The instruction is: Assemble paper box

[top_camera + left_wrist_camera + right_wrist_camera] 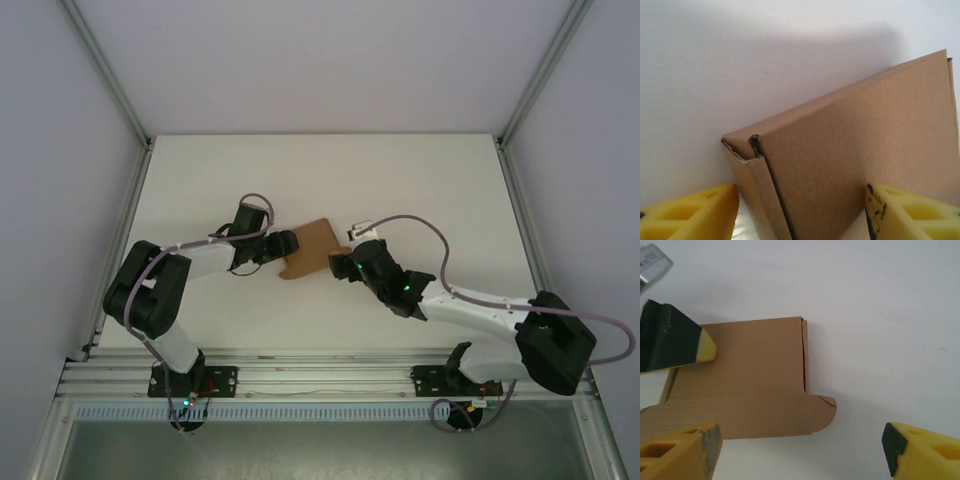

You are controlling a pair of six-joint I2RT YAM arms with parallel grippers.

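The left gripper (801,192) is seen released, its yellow fingers (690,215) spread wide, with a folded corner (752,145) of the paper box (850,150) taken between them; a strip of bare surface is left between one finger and the cardboard, so nothing is clamped. The right gripper (799,437) is likewise held open, one finger over the near edge of the box and the other over bare surface beside a rounded tab (822,412). In the right wrist view a dark-backed fingertip of the left gripper can be made out at the far side of the cardboard.

From above, the box is found between the two grippers, near the middle of the white surface (400,180), already folded into a shallow box with the tabbed flap sticking out.

The step in hand is judged to be a late fold: the box is bracketed from both sides but its tabbed flap is not yet tucked in. For the next move, one side would need to be pinned while the tabbed flap is caught along its crease and turned down and tucked into the box; a grip taken too near the tab's tip could bend it instead of folding it
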